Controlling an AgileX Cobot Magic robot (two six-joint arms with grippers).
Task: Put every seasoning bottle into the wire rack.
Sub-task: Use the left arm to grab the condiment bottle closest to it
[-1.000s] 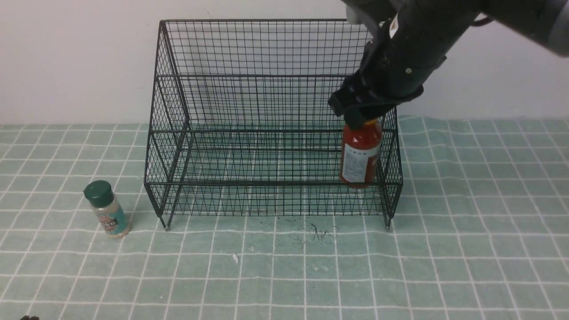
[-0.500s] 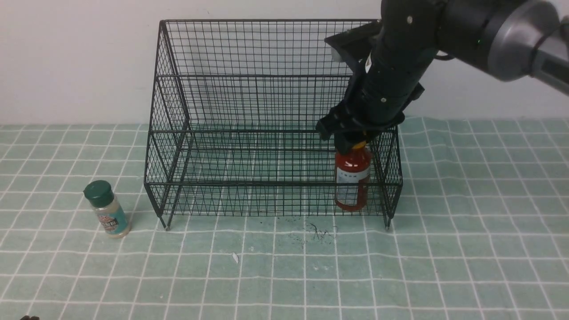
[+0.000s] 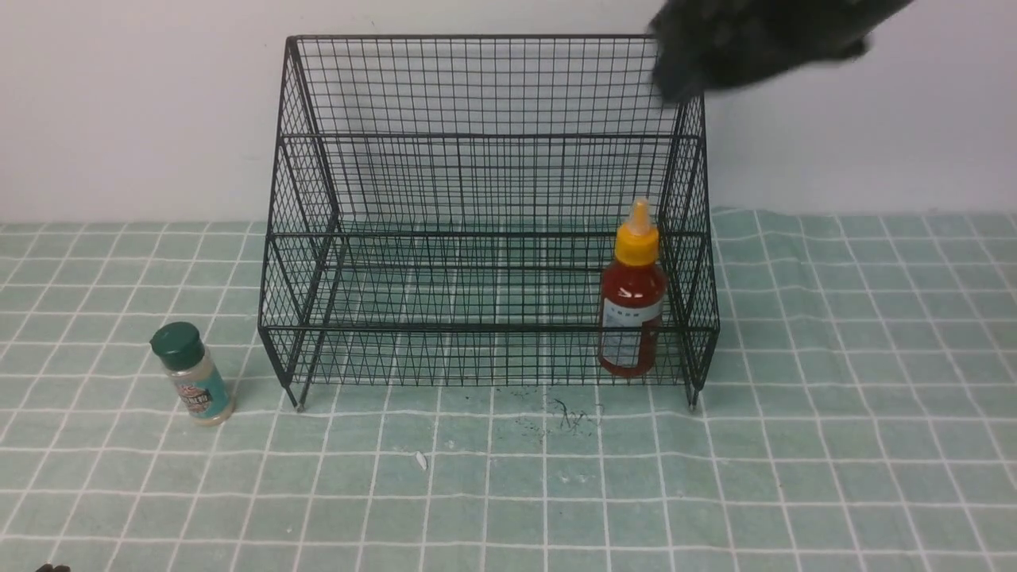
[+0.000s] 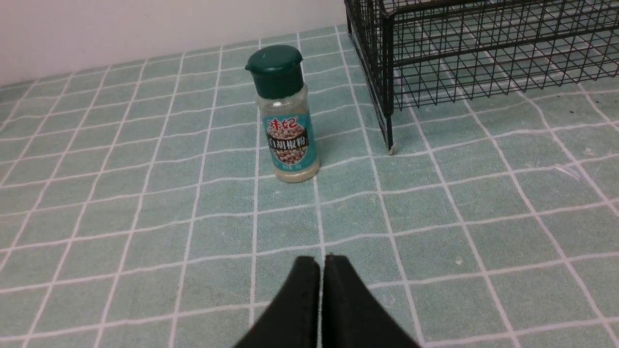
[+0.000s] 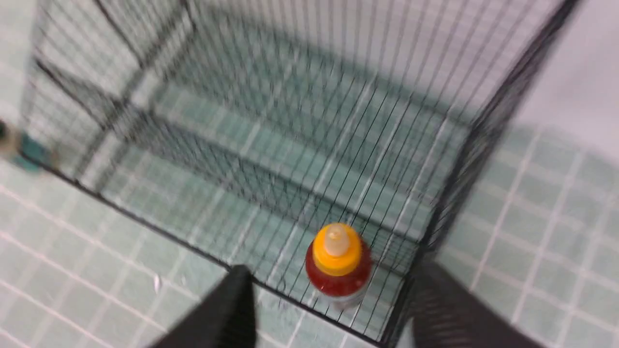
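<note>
The black wire rack [image 3: 485, 183] stands at the back middle of the table. The red sauce bottle [image 3: 632, 306] with its yellow-orange nozzle cap stands upright on the rack's lower front shelf at the right end; it also shows in the right wrist view [image 5: 338, 275]. My right gripper [image 5: 334, 273] is open and empty, high above that bottle. In the front view it is a dark blur [image 3: 739, 40] over the rack's top right corner. The small shaker jar [image 3: 191, 372] with its dark green cap stands on the table left of the rack [image 4: 464, 48]. My left gripper [image 4: 321, 263] is shut and empty, well short of the jar [image 4: 285, 113].
The table is covered by a green checked cloth [image 3: 834, 445]. A white wall [image 3: 127, 103] stands close behind the rack. Small dark specks [image 3: 568, 413] lie on the cloth in front of the rack. The rack's front left leg [image 4: 389, 140] stands beside the jar.
My right gripper has let go of the red bottle, which now stands alone on the lower shelf, and has risen quickly up and to the right. The left gripper and the jar have not moved.
</note>
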